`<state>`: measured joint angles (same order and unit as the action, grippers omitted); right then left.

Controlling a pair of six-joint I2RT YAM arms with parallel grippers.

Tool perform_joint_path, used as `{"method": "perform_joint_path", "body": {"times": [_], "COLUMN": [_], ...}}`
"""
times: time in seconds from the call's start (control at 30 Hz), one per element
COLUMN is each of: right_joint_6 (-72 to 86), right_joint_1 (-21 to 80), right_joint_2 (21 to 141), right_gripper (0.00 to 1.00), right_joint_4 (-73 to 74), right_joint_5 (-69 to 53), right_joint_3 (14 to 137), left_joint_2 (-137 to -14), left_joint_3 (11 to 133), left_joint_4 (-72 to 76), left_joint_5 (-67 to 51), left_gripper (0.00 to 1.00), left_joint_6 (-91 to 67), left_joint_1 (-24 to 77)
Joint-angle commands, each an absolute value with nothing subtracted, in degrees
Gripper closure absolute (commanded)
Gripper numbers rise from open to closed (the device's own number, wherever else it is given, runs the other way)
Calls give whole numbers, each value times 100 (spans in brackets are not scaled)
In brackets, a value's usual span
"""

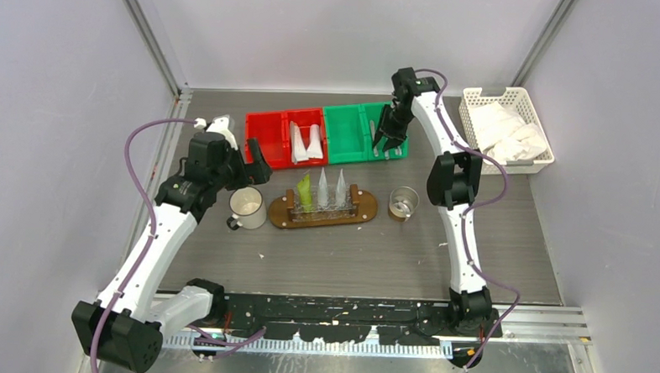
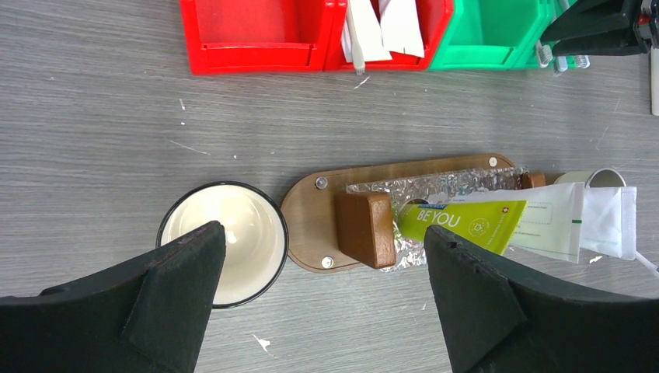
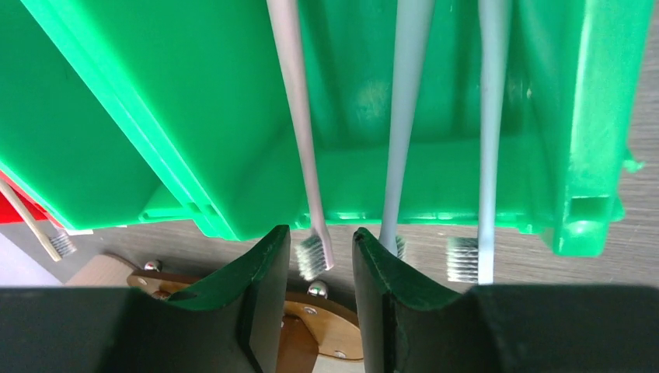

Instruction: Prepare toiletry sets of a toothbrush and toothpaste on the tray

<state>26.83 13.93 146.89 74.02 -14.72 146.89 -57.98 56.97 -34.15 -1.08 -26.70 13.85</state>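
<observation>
Green bin point(image 3: 116, 116) at the frame's top: your right gripper point(image 3: 320, 241) straddles the leftmost toothbrush point(image 3: 298, 116), jaws half-open with gaps either side (nothing pinched yet). Centre on the neck, close squarely, lift straight. Your left gripper point(image 2: 322, 233) hangs wide open and empty near the white mug.

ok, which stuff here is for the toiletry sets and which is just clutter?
Job: slim silvery toothbrushes, green plastic bin, yellow-green tapered tube, whitish tapered tubes, red plastic bin, oval wooden tray.
Clutter: white enamel mug, small glass cup, white slotted basket.
</observation>
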Motion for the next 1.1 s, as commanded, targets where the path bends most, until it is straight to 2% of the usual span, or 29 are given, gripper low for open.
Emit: {"method": "perform_joint_path", "body": {"times": [0.0, 0.7, 1.07], "right_joint_6": [2739, 2812, 2574], "right_joint_1": [1391, 1372, 1340], "right_joint_2": [14386, 14300, 14272], "right_gripper": [59, 59, 59], "right_joint_4": [7052, 6584, 6868], "right_joint_5": [-1126, -903, -376], "right_joint_3": [14859, 14823, 14756], "left_joint_2": [-5770, -5801, -5810], "left_joint_3": [5738, 5671, 5650], "left_joint_4": [-3352, -3309, -3292], "left_joint_5": [-39, -44, -44], "left_gripper": [0, 0, 0], "left_joint_6": [-2544, -2519, -2538], "left_joint_1": [1354, 1354, 1354]}}
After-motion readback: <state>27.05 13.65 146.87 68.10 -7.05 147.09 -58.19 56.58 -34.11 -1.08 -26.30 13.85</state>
